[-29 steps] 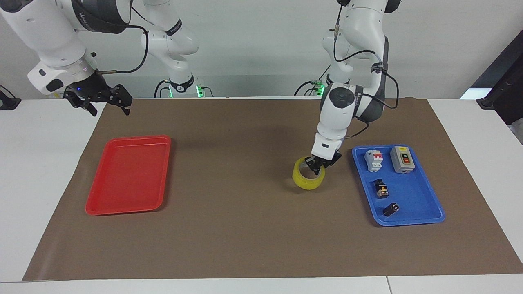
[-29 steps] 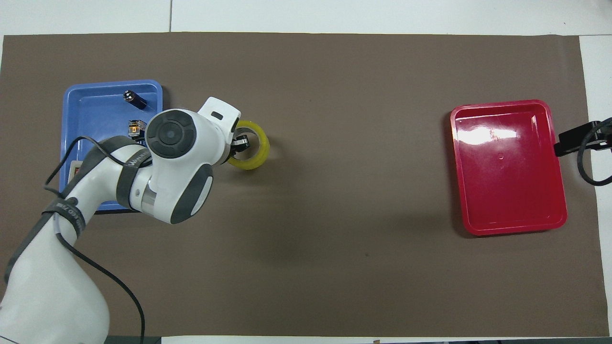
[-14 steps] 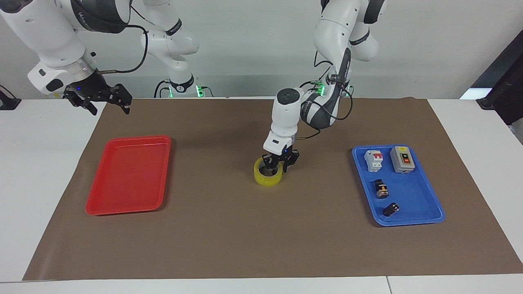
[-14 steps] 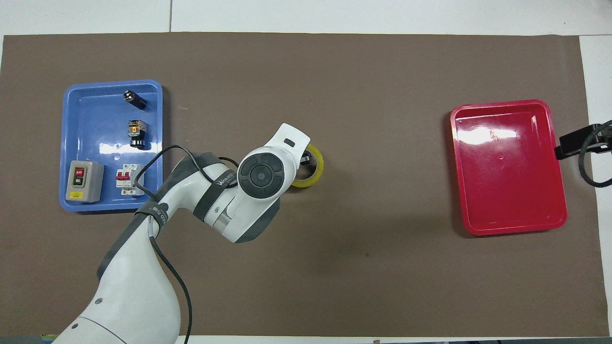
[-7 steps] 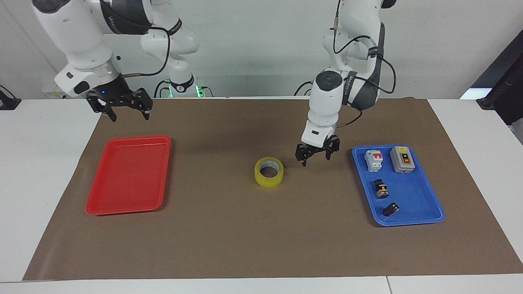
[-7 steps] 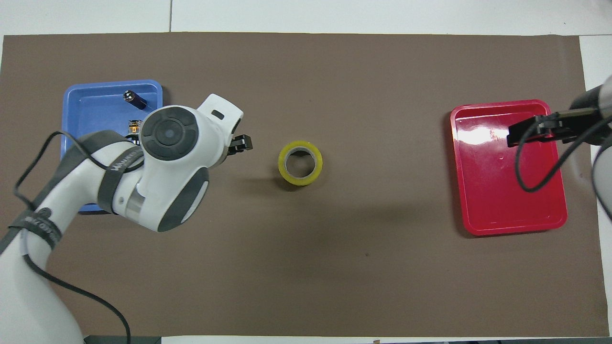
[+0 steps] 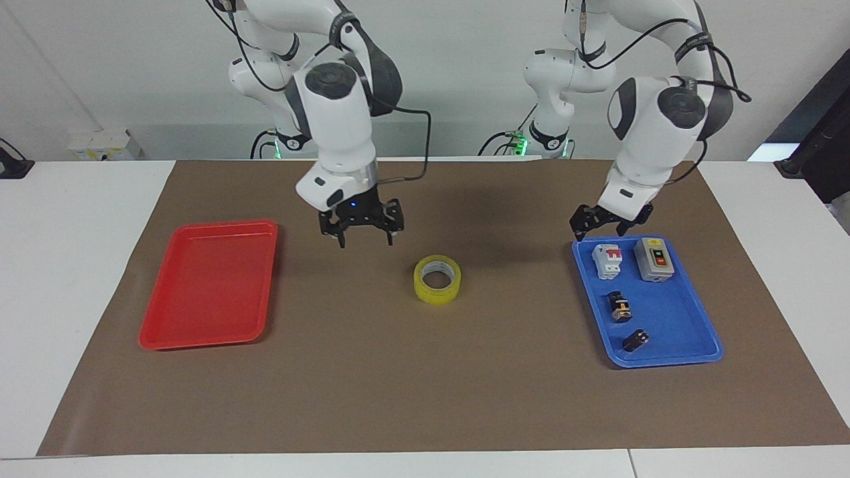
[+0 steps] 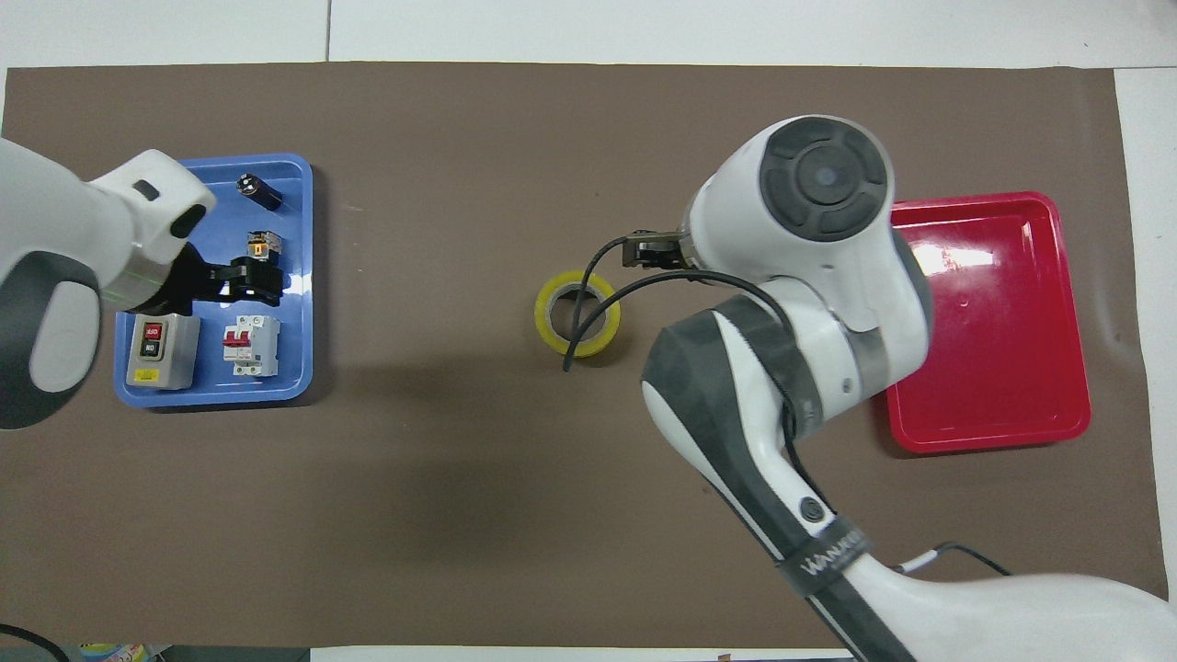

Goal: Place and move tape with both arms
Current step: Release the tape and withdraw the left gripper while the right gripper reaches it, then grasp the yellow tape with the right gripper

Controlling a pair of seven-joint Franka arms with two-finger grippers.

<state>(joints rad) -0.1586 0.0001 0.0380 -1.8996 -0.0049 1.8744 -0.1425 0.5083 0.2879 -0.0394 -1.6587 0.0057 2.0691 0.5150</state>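
The yellow tape (image 7: 435, 295) lies flat on the brown mat (image 7: 372, 372) at the middle of the table, its pale core facing up, with nothing touching it. From above, a cable crosses the tape (image 8: 544, 318). My right gripper (image 7: 365, 240) hangs open over the mat, between the red tray and the tape. In the overhead view its wrist hides most of it. My left gripper (image 7: 601, 230) stands open and holds nothing, over the blue tray. It is also seen from above as the left gripper (image 8: 256, 280).
A red tray (image 7: 206, 292) with nothing in it lies toward the right arm's end. The blue tray (image 7: 667, 312) toward the left arm's end holds a white breaker (image 7: 606, 260), a grey switch box (image 7: 654, 259) and two small black parts (image 7: 619, 307).
My left gripper opened, left the tape lying on the mat and drew back over the blue tray. My right arm swung in from past the red tray toward the tape.
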